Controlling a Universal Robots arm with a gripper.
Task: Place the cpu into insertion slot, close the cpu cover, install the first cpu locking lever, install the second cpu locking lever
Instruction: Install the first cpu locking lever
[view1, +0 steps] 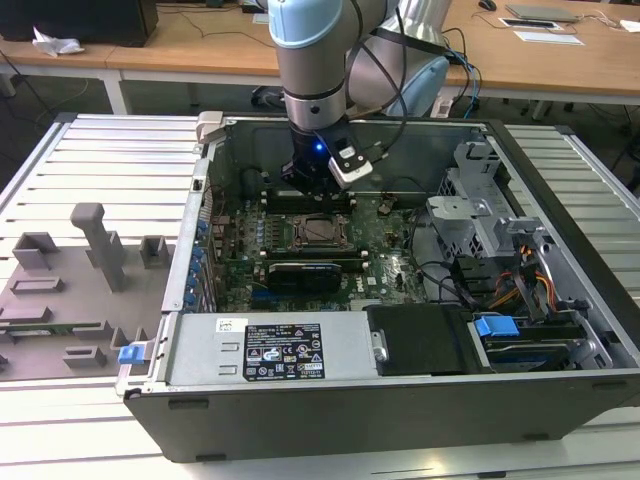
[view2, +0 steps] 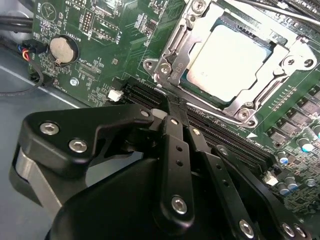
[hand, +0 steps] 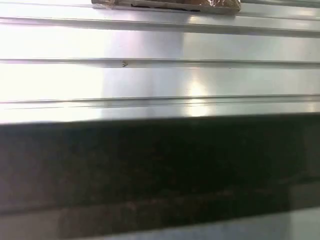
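Observation:
The cpu (view2: 230, 60) lies flat in the insertion slot (view1: 317, 231) on the green motherboard (view2: 115, 45), pale face up. The cpu cover (view2: 175, 50), a silvery frame, lies down around it, with the chip showing through its window. My gripper (view2: 169, 103) is shut with nothing between its black fingers (view2: 175, 150). Its tip hovers just off one corner of the socket, over a long black card strip (view2: 215, 137). In the exterior view the gripper (view1: 308, 182) hangs inside the open computer case, just behind the socket. A thin metal rod (view2: 280, 11) runs along the socket's far side.
The case walls (view1: 205, 200) ring the board. A power supply box (view1: 270, 350) sits at the front, and a drive cage (view1: 480, 215) with cables is on the exterior view's right. A grey fixture tray (view1: 80, 290) lies at its left. A coin battery (view2: 64, 50) sits near the socket.

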